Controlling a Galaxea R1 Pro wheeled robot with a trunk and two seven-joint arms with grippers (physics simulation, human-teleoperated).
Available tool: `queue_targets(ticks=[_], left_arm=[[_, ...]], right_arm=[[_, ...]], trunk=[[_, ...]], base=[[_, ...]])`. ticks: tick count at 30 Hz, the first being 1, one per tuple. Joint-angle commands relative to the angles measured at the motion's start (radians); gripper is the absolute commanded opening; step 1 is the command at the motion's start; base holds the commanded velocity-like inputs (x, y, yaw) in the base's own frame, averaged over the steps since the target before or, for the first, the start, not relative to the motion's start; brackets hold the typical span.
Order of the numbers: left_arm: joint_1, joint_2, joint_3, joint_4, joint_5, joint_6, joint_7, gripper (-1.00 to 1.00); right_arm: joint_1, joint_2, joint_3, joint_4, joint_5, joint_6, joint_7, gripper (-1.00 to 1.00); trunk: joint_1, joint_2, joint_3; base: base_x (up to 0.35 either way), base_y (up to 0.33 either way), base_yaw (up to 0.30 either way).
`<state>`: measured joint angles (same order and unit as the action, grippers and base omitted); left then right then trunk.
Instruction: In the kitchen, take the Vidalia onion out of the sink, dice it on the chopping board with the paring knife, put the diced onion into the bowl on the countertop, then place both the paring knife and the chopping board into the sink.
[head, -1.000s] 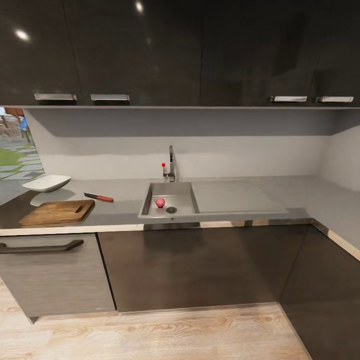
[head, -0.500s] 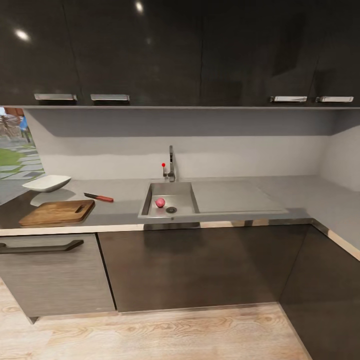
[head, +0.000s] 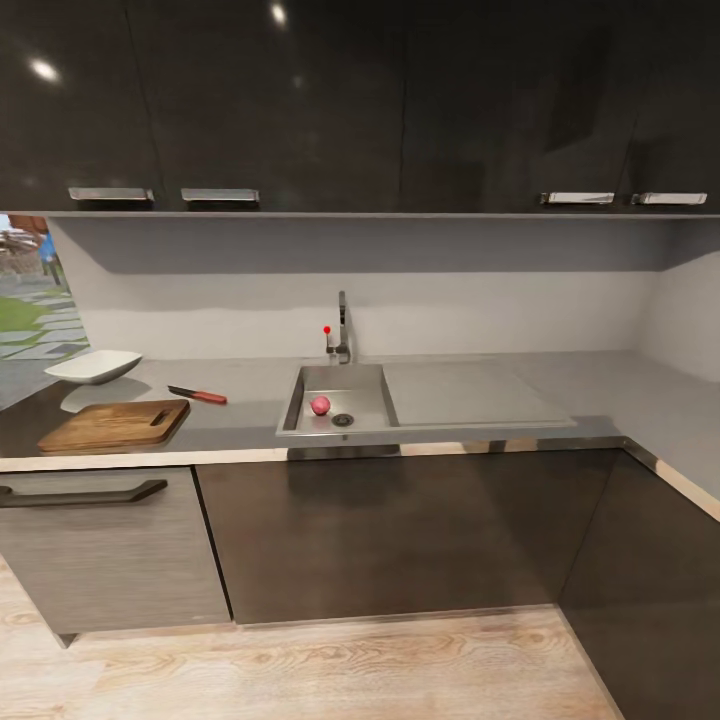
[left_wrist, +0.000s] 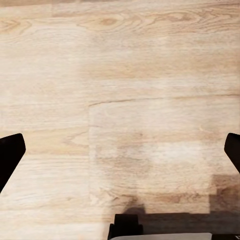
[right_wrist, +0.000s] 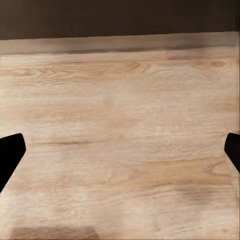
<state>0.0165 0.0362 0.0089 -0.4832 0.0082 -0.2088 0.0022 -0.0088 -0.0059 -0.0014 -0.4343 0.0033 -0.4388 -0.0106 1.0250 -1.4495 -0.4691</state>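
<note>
Nothing has shifted since a second ago. I see the reddish onion (head: 320, 405) sitting in the steel sink (head: 370, 382) beside the round drain. The wooden chopping board (head: 115, 425) lies at the counter (head: 250, 385) front edge, the red-handled paring knife (head: 197, 395) behind it, the white bowl (head: 93, 366) far left. Both sets of fingers, left (left_wrist: 11, 155) and right (right_wrist: 11, 152), spread wide over plank floor (right_wrist: 125, 130).

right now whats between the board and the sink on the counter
In the head view, only the knife comes near that stretch, lying just behind the line from the board to the sink. The rest is bare grey counter.
</note>
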Motion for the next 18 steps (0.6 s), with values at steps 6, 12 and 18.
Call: queue_targets(ticks=[6,12,18], left_arm=[[0.000,-0.001,0.002,-0.002,0.001,-0.001,0.001,1.00],[0.000,0.000,0.002,0.003,0.001,-0.001,0.001,1.00],[0.000,0.001,0.002,0.005,0.001,-0.001,0.001,1.00]], right_arm=[[0.000,-0.010,0.000,-0.083,0.000,-0.005,-0.006,1.00],[0.000,-0.013,0.000,-0.082,0.000,-0.022,-0.006,1.00],[0.000,-0.016,0.000,-0.080,0.000,-0.033,-0.006,1.00]], trunk=[[0.000,0.000,-0.001],[0.000,0.000,-0.001],[0.000,0.000,-0.001]], base=[[0.000,0.000,0.000],[0.000,0.000,0.000],[0.000,0.000,0.000]])
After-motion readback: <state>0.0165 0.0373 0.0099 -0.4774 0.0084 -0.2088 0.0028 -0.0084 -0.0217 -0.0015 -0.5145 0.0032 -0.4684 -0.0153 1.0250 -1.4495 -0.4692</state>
